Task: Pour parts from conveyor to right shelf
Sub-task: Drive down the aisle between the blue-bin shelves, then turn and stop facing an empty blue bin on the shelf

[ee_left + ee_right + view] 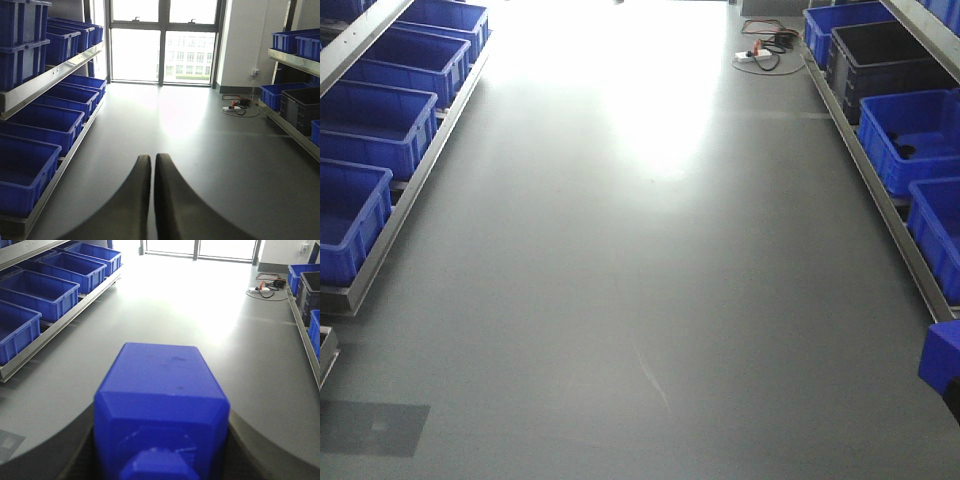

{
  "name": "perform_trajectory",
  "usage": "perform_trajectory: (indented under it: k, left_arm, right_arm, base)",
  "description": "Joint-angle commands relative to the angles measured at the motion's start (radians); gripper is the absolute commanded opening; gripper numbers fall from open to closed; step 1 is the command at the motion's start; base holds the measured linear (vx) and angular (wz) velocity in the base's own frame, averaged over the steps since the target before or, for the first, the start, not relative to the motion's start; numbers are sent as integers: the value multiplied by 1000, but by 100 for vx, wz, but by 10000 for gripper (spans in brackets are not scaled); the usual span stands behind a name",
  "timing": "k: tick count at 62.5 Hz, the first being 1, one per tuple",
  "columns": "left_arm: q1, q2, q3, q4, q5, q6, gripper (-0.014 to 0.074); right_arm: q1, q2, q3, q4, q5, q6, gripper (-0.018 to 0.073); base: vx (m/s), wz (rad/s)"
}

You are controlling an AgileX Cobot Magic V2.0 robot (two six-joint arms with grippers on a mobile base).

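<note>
My right gripper point(161, 440) is shut on a small blue parts box point(160, 375), with its dark fingers point(260, 440) pressed against both sides. The box's corner also shows at the right edge of the front view point(940, 355). What is inside the box is hidden. My left gripper point(152, 157) is shut and empty, held above the grey floor. The right shelf point(880, 200) runs along the right side with blue bins point(910, 135) and a black bin point(880, 60) on it. The conveyor is out of view.
A left shelf holds a row of blue bins point(370, 120), with more on an upper level point(25, 45). A power strip with cables point(760, 50) lies on the floor at the far right. Grey floor point(640, 280) runs between the shelves towards windows point(162, 40).
</note>
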Motion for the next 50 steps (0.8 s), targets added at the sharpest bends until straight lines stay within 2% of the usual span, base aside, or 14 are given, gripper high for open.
perform_trajectory:
  k: [1,13,23,50]
  left_arm:
    - [0,-11,31,-2,-78,-4,-6]
    - [0,-11,31,-2,-78,-4,-6]
    - [0,-11,31,-2,-78,-4,-6]
    - [0,-11,31,-2,-78,-4,-6]
  right_arm:
    - [-2,17,-29,9,-76,-5,-6]
    - [-2,17,-29,9,-76,-5,-6]
    - [-2,17,-29,9,-76,-5,-6]
    - [-1,17,-29,9,-76,-5,-6]
  base:
    - [47,10]
    - [42,19]
    - [34,52]
    - [21,106]
